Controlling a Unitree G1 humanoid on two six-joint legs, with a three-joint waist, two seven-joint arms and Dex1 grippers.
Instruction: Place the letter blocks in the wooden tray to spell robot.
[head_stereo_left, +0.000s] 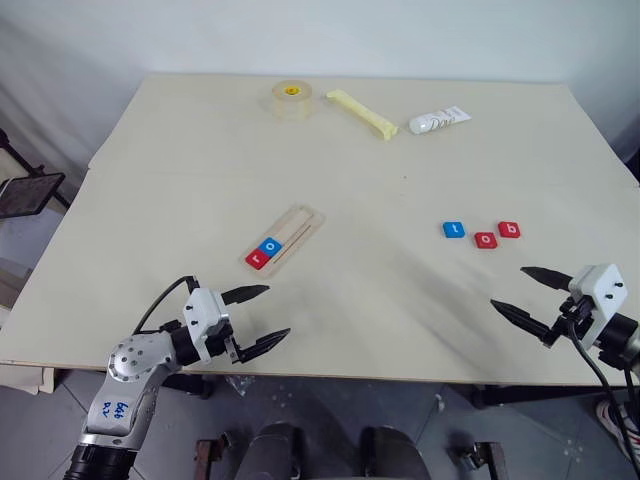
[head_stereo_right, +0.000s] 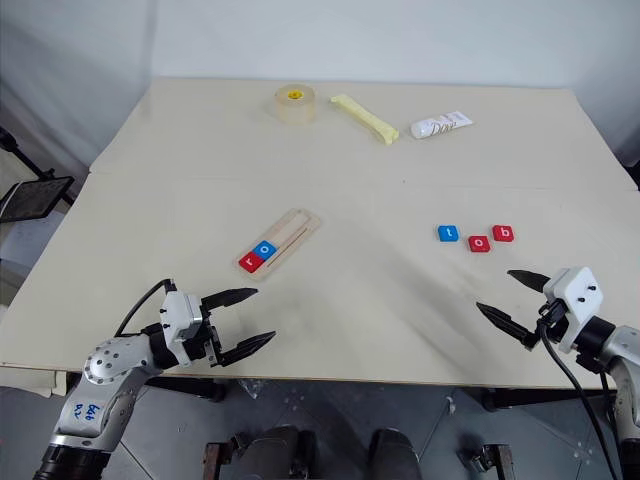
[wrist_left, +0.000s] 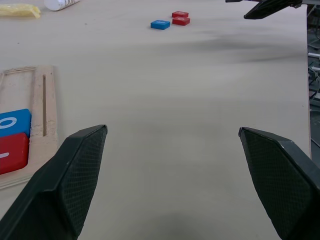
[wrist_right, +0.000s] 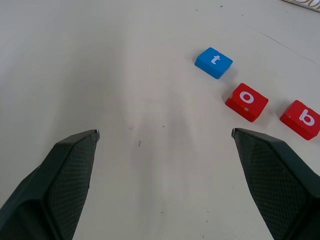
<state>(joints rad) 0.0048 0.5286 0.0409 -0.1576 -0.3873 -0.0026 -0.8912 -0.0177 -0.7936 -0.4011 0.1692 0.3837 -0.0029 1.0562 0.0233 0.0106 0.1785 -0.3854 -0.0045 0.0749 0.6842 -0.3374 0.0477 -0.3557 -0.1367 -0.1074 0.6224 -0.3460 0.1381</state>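
The wooden tray (head_stereo_left: 296, 230) lies slanted at the table's middle left. A red "r" block (head_stereo_left: 257, 258) and a blue "o" block (head_stereo_left: 269, 246) sit at its near end. Three loose blocks lie to the right: blue "t" (wrist_right: 214, 62), red "o" (wrist_right: 246, 102) and red "b" (wrist_right: 301, 119). My left gripper (head_stereo_left: 259, 317) hovers open near the front edge, below the tray, holding nothing. My right gripper (head_stereo_left: 520, 290) hangs open and empty at the front right, a little nearer than the loose blocks.
At the far side stand a tape roll (head_stereo_left: 292, 100), a pale yellow stick (head_stereo_left: 362, 114) and a white tube (head_stereo_left: 439, 120). A black stand (head_stereo_left: 25, 192) sits off the table's left edge. The table's front edge (head_stereo_left: 360, 377) runs just below both grippers.
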